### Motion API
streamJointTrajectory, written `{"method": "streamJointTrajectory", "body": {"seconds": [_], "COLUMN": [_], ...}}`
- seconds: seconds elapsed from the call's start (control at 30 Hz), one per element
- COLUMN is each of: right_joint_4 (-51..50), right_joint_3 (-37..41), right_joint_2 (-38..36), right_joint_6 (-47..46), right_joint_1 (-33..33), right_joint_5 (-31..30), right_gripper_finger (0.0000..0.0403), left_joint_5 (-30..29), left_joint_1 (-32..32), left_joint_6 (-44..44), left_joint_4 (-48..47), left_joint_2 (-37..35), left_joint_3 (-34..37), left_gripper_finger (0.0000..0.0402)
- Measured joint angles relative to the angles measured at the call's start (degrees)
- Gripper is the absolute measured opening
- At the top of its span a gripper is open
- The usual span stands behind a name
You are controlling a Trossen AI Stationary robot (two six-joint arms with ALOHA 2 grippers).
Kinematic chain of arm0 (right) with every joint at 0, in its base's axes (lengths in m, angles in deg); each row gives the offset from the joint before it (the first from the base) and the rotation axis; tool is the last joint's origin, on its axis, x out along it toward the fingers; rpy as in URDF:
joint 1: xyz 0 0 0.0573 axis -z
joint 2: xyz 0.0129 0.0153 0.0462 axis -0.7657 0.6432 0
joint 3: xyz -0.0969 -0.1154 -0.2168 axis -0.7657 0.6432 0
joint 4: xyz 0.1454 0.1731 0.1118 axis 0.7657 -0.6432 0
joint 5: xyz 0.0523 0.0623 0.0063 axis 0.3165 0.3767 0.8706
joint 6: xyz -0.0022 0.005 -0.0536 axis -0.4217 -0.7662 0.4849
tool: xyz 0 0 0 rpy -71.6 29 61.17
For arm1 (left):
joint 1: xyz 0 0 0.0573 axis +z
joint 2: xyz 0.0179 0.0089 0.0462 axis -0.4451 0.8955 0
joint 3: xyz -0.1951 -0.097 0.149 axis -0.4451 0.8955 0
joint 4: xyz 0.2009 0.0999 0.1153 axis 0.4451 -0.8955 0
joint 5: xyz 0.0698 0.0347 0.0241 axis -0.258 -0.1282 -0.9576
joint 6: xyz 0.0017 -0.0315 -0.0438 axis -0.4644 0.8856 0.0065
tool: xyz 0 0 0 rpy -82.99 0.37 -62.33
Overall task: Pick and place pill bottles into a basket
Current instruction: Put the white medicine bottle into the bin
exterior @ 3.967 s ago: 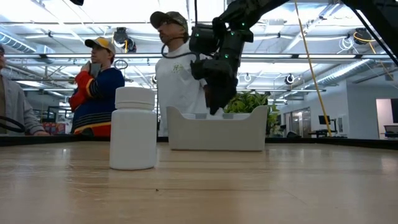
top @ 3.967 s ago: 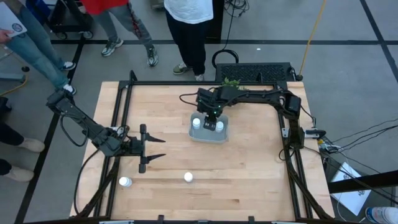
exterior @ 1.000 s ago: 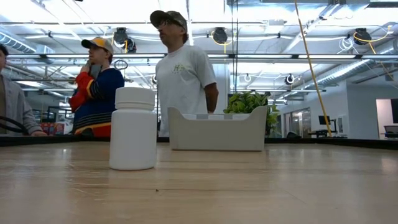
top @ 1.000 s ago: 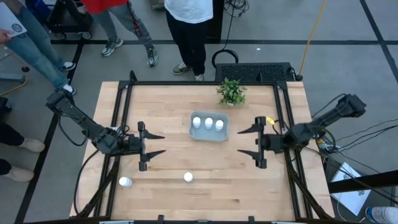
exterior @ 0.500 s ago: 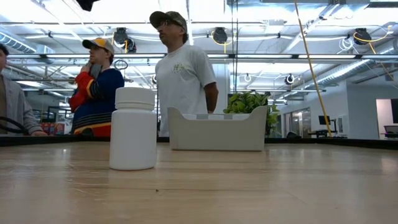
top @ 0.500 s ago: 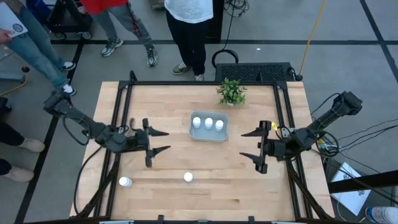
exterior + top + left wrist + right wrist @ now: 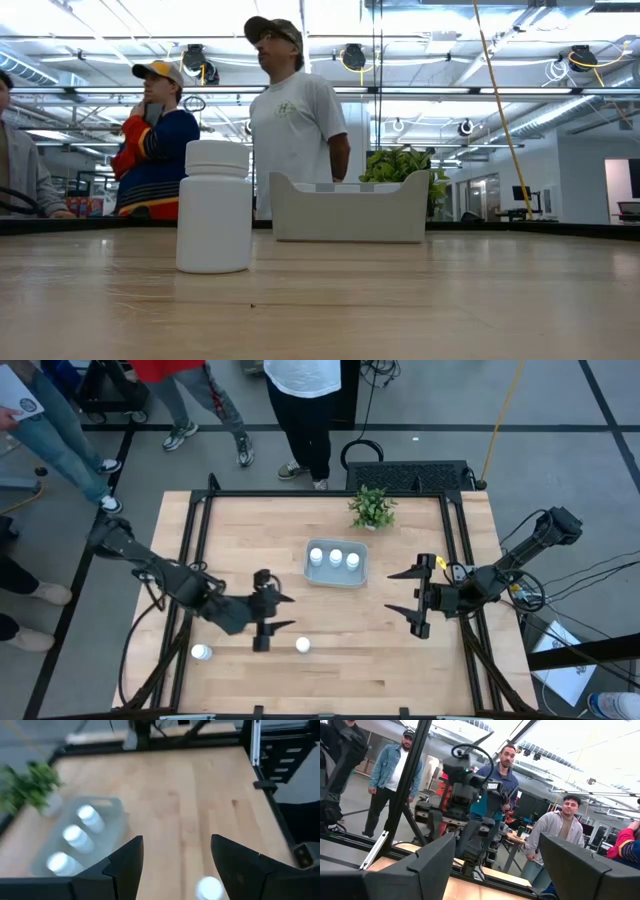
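The basket (image 7: 336, 565) stands at the table's middle with three white pill bottles (image 7: 335, 557) upright in it. The left wrist view shows the basket (image 7: 107, 807) as well. One more pill bottle (image 7: 303, 645) stands on the wood near the front edge, also seen in the low view (image 7: 214, 206) and the left wrist view (image 7: 209, 887). Another bottle (image 7: 201, 652) stands at the near left by the frame rail. My left gripper (image 7: 286, 612) hovers open just left of and beyond the near-middle bottle, tipped down. My right gripper (image 7: 398, 592) waits open at the table's right side.
A small potted plant (image 7: 372, 508) stands behind the basket near the far edge. A black metal frame (image 7: 200, 540) runs around the table. People stand beyond the far edge (image 7: 290, 120). Bare wood lies between the basket and the front edge.
My left gripper has gone toward the table's right and a little toward its near edge, closing on the near-middle bottle, and has tipped its fingers downward. Its fingers stay apart. The bottles and the basket have not moved.
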Motion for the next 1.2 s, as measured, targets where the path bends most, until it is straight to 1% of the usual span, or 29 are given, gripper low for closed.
{"method": "streamJointTrajectory", "body": {"seconds": [0.13,0.27,0.47,0.77,0.93,1.07,1.2], "right_joint_4": [0.1,0.3,0.3,-0.1,-0.1,-0.2,-0.2], "right_joint_3": [0.0,0.0,0.0,0.0,0.0,0.0,0.0], "right_joint_2": [-0.1,-0.2,-0.5,-1.9,-1.9,-1.9,-1.9], "right_joint_6": [0.0,-0.1,0.1,0.1,1.2,1.4,1.4], "right_joint_1": [0.0,-0.2,-1.4,-3.4,-3.8,-3.8,-3.8], "right_joint_5": [0.0,0.0,0.0,-0.3,-4.4,-4.6,-4.7], "right_gripper_finger": [0.0283,0.0283,0.0283,0.0283,0.0283,0.0283,0.0283], "left_joint_5": [3.7,10.0,16.5,18.2,19.9,22.6,23.1], "left_joint_1": [0.2,1.9,3.6,3.7,3.7,3.6,3.6], "left_joint_6": [5.0,8.9,11.5,14.6,14.6,14.4,14.7], "left_joint_4": [-4.2,-8.5,-8.8,-8.4,-6.2,-4.5,-4.3], "left_joint_2": [4.7,9.1,14.3,21.1,23.8,25.9,27.2], "left_joint_3": [-3.7,-5.8,-6.1,-6.1,-6.0,-6.1,-6.1], "left_gripper_finger": [0.0239,0.0239,0.0239,0.0239,0.0239,0.0239,0.0239]}}
